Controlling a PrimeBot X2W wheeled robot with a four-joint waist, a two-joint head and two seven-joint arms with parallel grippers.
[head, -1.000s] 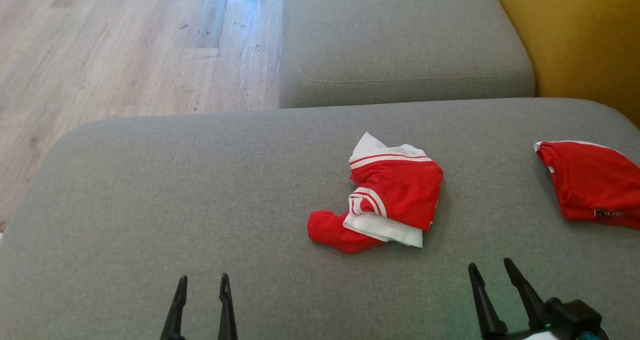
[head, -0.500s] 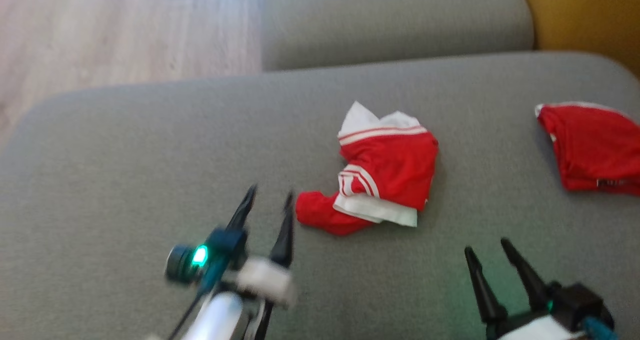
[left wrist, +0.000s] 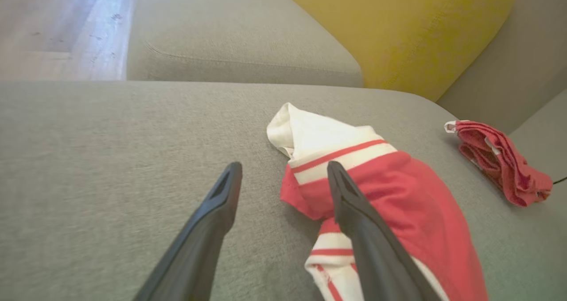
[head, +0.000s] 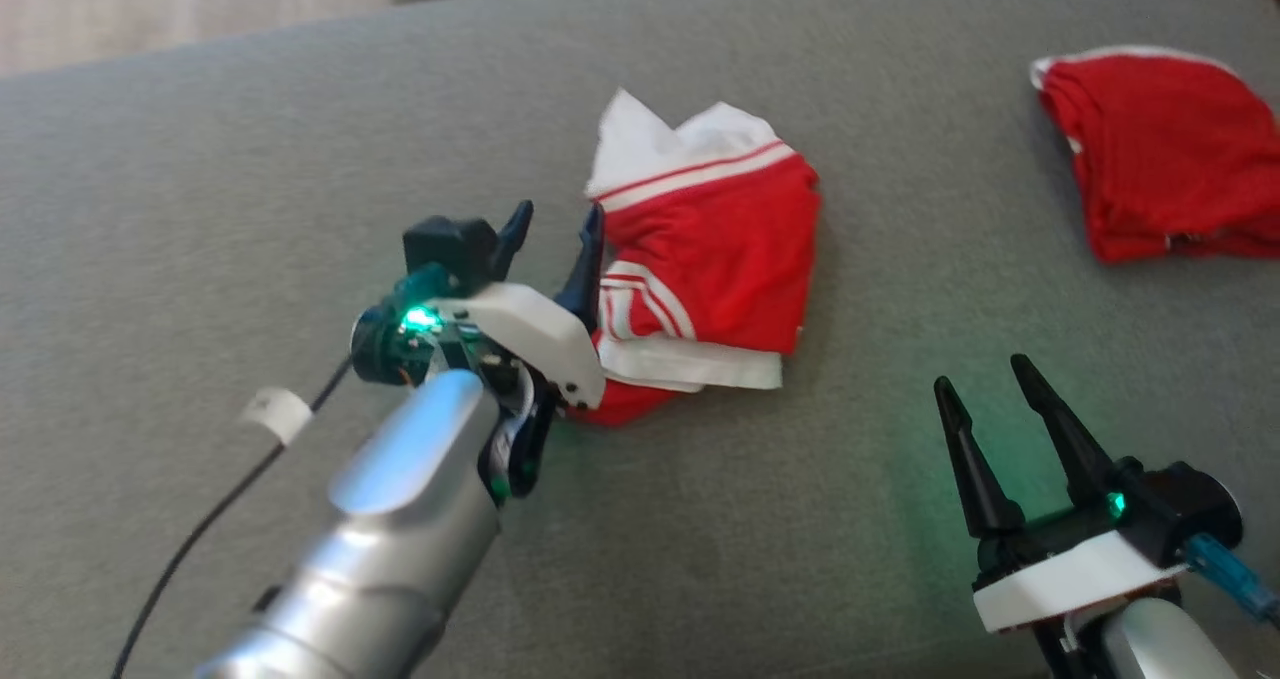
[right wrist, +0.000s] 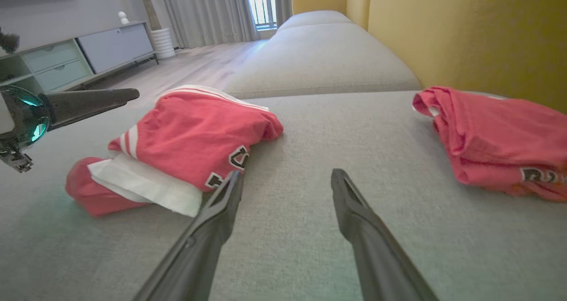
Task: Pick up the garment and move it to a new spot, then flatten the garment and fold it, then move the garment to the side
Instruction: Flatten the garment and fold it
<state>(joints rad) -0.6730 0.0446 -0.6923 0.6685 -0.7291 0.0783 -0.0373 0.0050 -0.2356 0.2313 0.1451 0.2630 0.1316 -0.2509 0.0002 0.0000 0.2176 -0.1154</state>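
- Nearest, at the lower right of the head view: right gripper (head: 980, 374), fingers spread wide, nothing between them, over bare grey seat cushion (head: 200, 159).
- Just beyond, at the left: silver forearm (head: 400, 529) reaching in, with a green light at the wrist and a black cable (head: 190, 539) trailing off it.
- At its end: left gripper (head: 558, 221), released and holding nothing. One finger over bare cushion, the other at the left edge of the garment; contact with the cloth impossible to tell.
- Mid-cushion: red garment (head: 720, 259) with white striped trim, crumpled in a loose heap, white parts showing at its far and near ends.
- Further right, well apart from it: second red garment (head: 1160, 159), folded, near the cushion's right side.
- Behind, in the right wrist view: another grey seat cushion (right wrist: 319, 52), yellow backrest (right wrist: 465, 35) and pale wood floor (right wrist: 186, 70).
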